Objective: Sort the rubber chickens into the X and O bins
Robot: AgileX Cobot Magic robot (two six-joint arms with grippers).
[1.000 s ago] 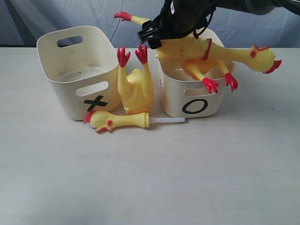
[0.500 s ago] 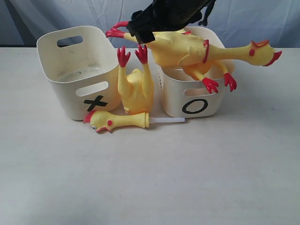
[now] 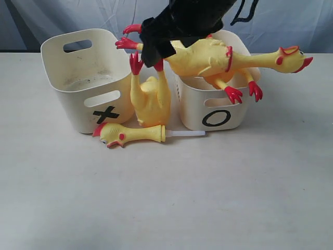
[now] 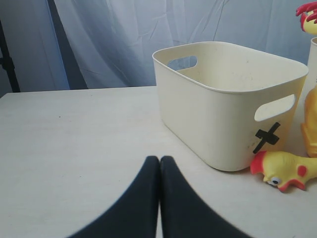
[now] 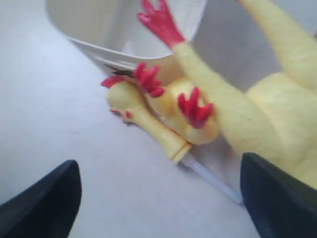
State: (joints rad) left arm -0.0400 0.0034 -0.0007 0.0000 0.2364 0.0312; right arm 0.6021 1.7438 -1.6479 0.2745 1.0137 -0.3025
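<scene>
At the left of the exterior view the X bin (image 3: 73, 104) stands with no chicken showing in it. Your left gripper (image 4: 159, 162), low in its wrist view, has its fingers pressed together on nothing. In front of that bin lies the head-and-neck piece (image 3: 130, 134), and the headless body (image 3: 151, 99) stands feet-up between the bins. Above it your right gripper (image 5: 158, 168) is spread wide, clamping nothing. The whole chicken (image 3: 208, 57) lies across the rim of the O bin (image 3: 193, 112), its head jutting past the right side, over a second chicken (image 3: 214, 78) whose feet hang over the front wall. I judge the release at O already done. Next, lift clear without snagging the legs, then go for the broken pieces, likely for X
</scene>
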